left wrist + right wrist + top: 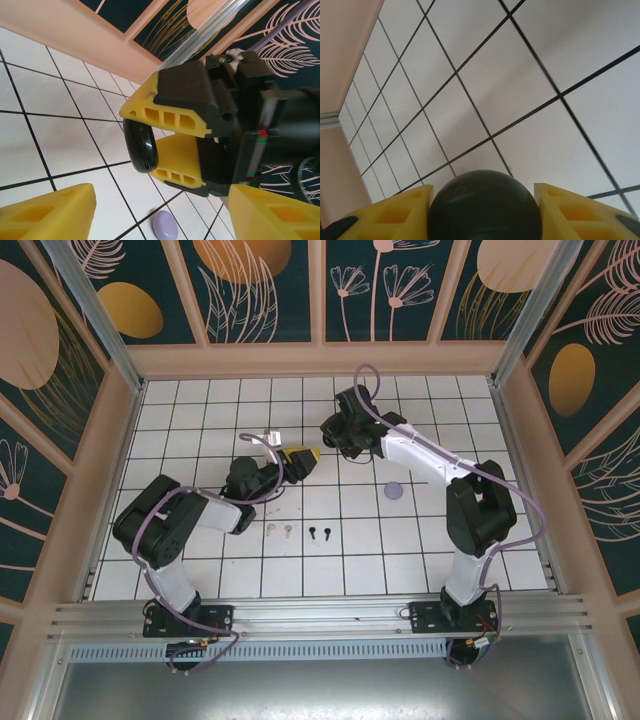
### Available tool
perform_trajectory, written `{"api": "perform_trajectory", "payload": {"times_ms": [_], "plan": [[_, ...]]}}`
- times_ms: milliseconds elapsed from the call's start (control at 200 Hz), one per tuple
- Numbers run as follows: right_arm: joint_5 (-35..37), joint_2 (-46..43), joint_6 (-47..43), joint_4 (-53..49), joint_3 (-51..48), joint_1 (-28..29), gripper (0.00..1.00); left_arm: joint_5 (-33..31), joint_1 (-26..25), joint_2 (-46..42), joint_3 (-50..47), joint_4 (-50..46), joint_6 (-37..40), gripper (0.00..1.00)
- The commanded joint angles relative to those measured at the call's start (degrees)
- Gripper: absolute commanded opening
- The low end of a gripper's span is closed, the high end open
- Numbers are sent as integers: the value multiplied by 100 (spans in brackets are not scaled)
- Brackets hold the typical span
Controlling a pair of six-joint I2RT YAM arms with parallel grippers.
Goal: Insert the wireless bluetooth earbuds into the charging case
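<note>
My right gripper [484,205] is shut on a round black charging case [484,210], holding it above the tiled floor. The left wrist view shows that case [141,147] edge-on, its port facing down, pinched between the right gripper's yellow fingers [170,112]. My left gripper [162,200] is open a short way in front of the case, with nothing between its fingers. In the top view the left gripper [298,462] and right gripper [322,440] meet tip to tip mid-table. A pink pair of earbuds [280,531] and a black pair [319,533] lie on the tiles nearer the bases.
A lavender case [393,490] lies shut on the tiles right of centre, and the left wrist view has this lavender case [165,225] just below the right gripper's fingers. Patterned walls [320,300] ring the floor. A metal rail [320,615] runs along the near edge.
</note>
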Motion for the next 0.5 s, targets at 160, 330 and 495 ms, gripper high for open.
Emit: {"api": "perform_trajectory", "payload": {"times_ms": [160, 330, 495], "plan": [[9, -191, 192, 101, 212, 174, 35, 69, -79, 463, 348, 673, -145, 63], [16, -193, 192, 119, 235, 229, 35, 71, -99, 651, 499, 763, -191, 57], [26, -192, 196, 123, 243, 281, 35, 45, -99, 811, 635, 862, -253, 52]]}}
